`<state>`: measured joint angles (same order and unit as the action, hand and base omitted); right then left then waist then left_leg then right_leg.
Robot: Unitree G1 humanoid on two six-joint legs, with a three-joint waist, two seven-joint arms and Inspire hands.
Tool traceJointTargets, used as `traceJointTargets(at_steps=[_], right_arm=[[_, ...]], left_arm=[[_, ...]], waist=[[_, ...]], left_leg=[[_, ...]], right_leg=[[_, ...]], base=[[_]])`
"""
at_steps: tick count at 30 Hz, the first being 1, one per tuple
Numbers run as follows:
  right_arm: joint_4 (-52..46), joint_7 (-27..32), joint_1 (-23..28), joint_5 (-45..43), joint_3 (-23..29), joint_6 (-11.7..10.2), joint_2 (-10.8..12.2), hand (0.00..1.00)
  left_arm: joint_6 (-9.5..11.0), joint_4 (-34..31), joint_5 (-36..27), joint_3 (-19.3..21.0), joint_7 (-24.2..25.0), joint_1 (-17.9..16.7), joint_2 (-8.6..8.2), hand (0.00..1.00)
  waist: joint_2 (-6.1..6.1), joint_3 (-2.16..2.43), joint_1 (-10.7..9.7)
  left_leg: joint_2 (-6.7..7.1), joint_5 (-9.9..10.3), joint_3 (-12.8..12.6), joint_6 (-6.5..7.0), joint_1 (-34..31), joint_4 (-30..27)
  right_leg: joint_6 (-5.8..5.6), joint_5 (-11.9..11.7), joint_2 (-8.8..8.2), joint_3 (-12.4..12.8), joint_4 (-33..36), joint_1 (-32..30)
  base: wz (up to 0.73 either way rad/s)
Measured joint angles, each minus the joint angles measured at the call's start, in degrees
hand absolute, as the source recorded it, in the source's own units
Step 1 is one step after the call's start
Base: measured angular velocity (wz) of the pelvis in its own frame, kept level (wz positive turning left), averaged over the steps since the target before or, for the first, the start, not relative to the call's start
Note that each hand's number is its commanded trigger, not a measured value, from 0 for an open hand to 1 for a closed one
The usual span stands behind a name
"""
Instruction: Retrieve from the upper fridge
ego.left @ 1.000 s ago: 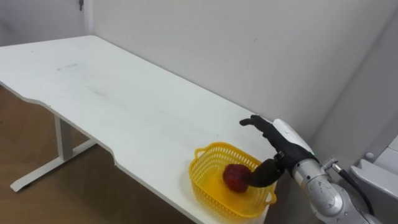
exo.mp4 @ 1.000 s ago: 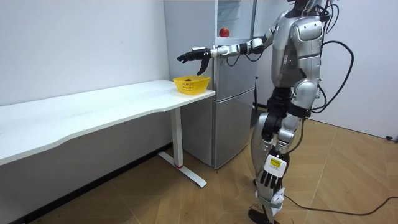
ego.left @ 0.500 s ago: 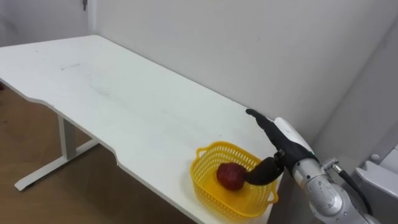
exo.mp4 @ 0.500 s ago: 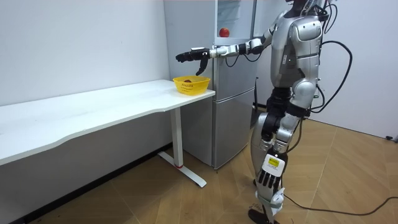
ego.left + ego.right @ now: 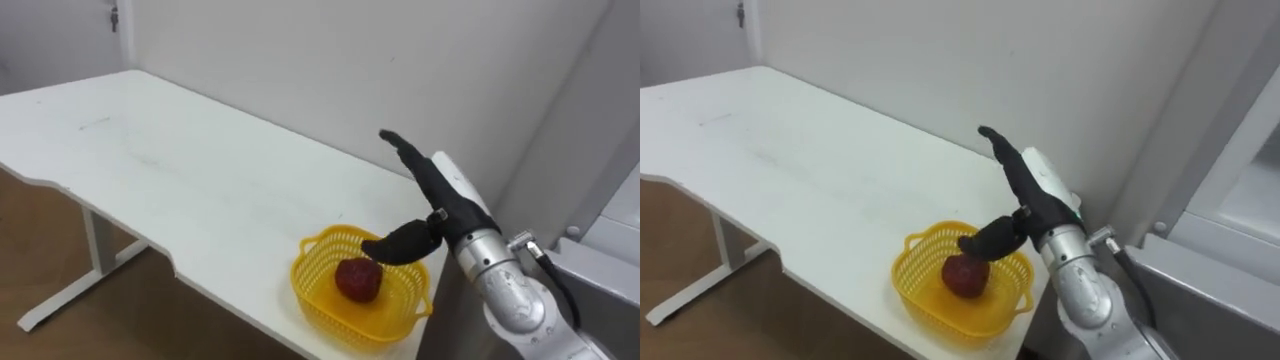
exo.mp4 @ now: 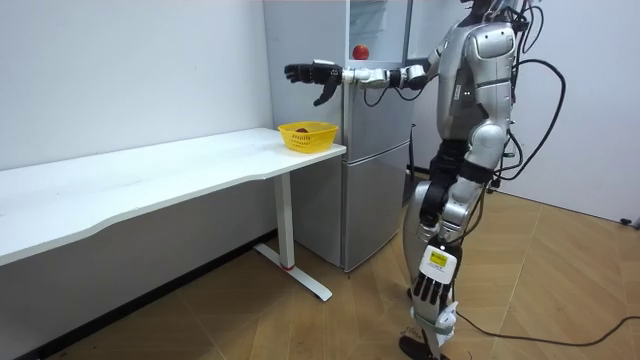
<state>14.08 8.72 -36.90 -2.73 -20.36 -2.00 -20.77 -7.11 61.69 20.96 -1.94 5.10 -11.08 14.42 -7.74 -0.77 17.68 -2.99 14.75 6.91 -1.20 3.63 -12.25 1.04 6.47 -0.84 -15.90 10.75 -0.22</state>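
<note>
A dark red fruit [image 5: 358,281] lies in a yellow plastic basket [image 5: 312,303] at the near right corner of the white table [image 5: 180,170]. My right hand [image 5: 441,196] hovers above the basket's far right rim, open, fingers stretched forward and thumb pointing down toward the fruit, touching nothing. In the right eye view the same hand [image 5: 1036,201] is above the basket [image 5: 906,291] and fruit [image 5: 965,275]. In the room view I stand by the fridge [image 6: 378,160] with my right hand [image 6: 318,75] held out over the basket [image 6: 308,134]. My left hand [image 6: 432,292] hangs beside my leg, fingers straight.
The grey fridge [image 5: 600,285] stands right beside the table's end, under my right arm. A small red round thing [image 6: 359,51] shows in its upper part. A white wall runs behind the table. The long tabletop stretches to my left, wooden floor below.
My right hand has risen higher above the basket and stretched forward. The fruit stays in the basket. The eye view has shifted a little.
</note>
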Motion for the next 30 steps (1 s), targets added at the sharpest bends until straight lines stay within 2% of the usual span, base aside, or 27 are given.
traceJointTargets(at_steps=[3, 5, 8, 10, 13, 15, 17, 18, 21, 24, 27, 30], right_arm=[[-8.7, 1.2, 2.6, 0.2, 2.2, -0.8, 0.5, 0.0], [-13.5, 1.4, 5.3, 0.0, 3.2, -1.8, 0.8, 0.0], [-19.8, 1.8, 10.1, 0.3, 4.3, -3.5, 1.4, 0.0], [-22.6, 1.8, 12.5, 0.4, 5.0, -3.9, 1.8, 0.0], [-28.4, 2.5, 16.2, 0.4, 7.5, -5.1, 4.3, 0.0], [-32.3, 4.1, 20.2, 0.4, 8.9, -7.3, 4.7, 0.0], [-34.7, 5.3, 22.4, -0.2, 10.5, -7.9, 4.9, 0.0], [-35.6, 6.7, 23.2, -0.9, 11.9, -8.8, 4.9, 0.0], [-36.0, 10.7, 25.3, -1.6, 15.8, -10.8, 4.9, 0.0], [-37.5, 14.5, 26.2, -4.3, 19.7, -11.3, 5.1, 0.0], [-38.1, 17.6, 26.7, -6.5, 21.8, -12.7, 5.1, 0.0], [-39.6, 19.4, 27.8, -7.4, 22.3, -13.0, 5.1, 0.0]], left_arm=[[0.2, -0.1, 0.0, 0.7, 0.0, -0.7, -1.25, 0.0], [0.6, -0.1, -0.1, 0.6, -0.1, -0.7, -1.6, 0.0], [1.7, 0.2, -0.1, 0.7, -1.2, -1.2, -2.3, 0.0], [2.8, 0.1, -0.1, 0.7, -1.3, -1.2, -2.44, 0.0], [3.9, 0.5, -0.2, 0.7, -1.4, -1.2, -2.47, 0.0], [4.1, 0.7, -0.2, 0.6, -2.4, -1.7, -2.62, 0.0], [4.8, 1.4, -0.2, 0.6, -3.1, -1.6, -2.93, 0.0], [5.1, 2.0, -0.2, 0.7, -3.4, -1.6, -3.25, 0.0], [6.0, 2.5, -0.2, 0.7, -3.5, -2.0, -3.5, 0.0], [7.2, 2.8, -0.4, 0.6, -3.8, -2.1, -3.8, 0.0], [7.2, 3.1, -0.5, 0.6, -4.6, -2.3, -3.79, 0.0], [7.2, 3.1, -0.5, 0.7, -4.6, -2.6, -3.79, 0.0]], waist=[[1.07, 0.15, -0.2], [1.17, 0.53, -1.5], [1.65, 0.34, -2.4], [2.18, 0.39, -4.3], [3.84, 0.31, -6.6], [5.15, 0.88, -8.7], [5.69, 1.13, -10.1], [6.13, 0.96, -10.5], [6.13, 0.94, -12.8], [5.78, 1.06, -14.4], [5.47, 1.1, -14.8], [5.28, 1.05, -15.5]], left_leg=[[-0.19, 0.0, -1.6, 0.01, 1.2, 0.5], [-0.19, 0.0, -2.0, 0.02, 1.6, 0.5], [-0.24, 0.0, -3.8, 0.03, 2.6, 0.6], [-0.25, 0.1, -3.9, 0.16, 2.6, 0.9], [-0.48, 0.1, -5.1, 0.26, 3.0, 1.8], [-0.49, 0.1, -5.6, 0.27, 3.2, 2.0], [-0.53, 0.1, -6.4, 0.32, 3.3, 2.4], [-0.52, 0.1, -7.1, 0.36, 3.5, 2.6], [-0.62, 0.1, -8.1, 0.37, 3.9, 2.8], [-0.61, 0.1, -8.8, 0.38, 4.0, 2.8], [-0.73, 0.1, -9.9, 0.38, 4.9, 3.2], [-0.75, 0.1, -10.3, 0.38, 5.1, 3.6]], right_leg=[[0.0, 0.0, 0.29, 1.8, 0.1, 0.2], [0.0, 0.0, 0.23, 2.0, 0.1, 0.5], [-0.08, -0.1, 0.43, 3.5, 0.1, 0.8], [-0.15, -0.2, 0.44, 3.8, 0.1, 0.8], [-0.02, -0.7, 0.87, 4.8, 0.0, 0.4], [-0.02, -0.7, 0.93, 5.2, 0.1, 0.1], [-0.02, -0.7, 1.09, 6.0, 0.4, -0.4], [-0.02, -0.7, 1.13, 6.6, 0.9, -0.8], [-0.02, -0.7, 1.35, 7.4, 1.0, -0.9], [-0.04, -0.7, 1.41, 8.0, 1.3, -1.3], [-0.04, -0.7, 1.75, 9.0, 1.4, -1.3], [-0.05, -0.7, 1.9, 9.5, 1.4, -1.4]], base=[[-0.24], [-0.14], [-0.23], [-0.08], [-0.18], [-0.16], [-0.23], [-0.25], [-0.18], [-0.13], [-0.19], [-0.08]])
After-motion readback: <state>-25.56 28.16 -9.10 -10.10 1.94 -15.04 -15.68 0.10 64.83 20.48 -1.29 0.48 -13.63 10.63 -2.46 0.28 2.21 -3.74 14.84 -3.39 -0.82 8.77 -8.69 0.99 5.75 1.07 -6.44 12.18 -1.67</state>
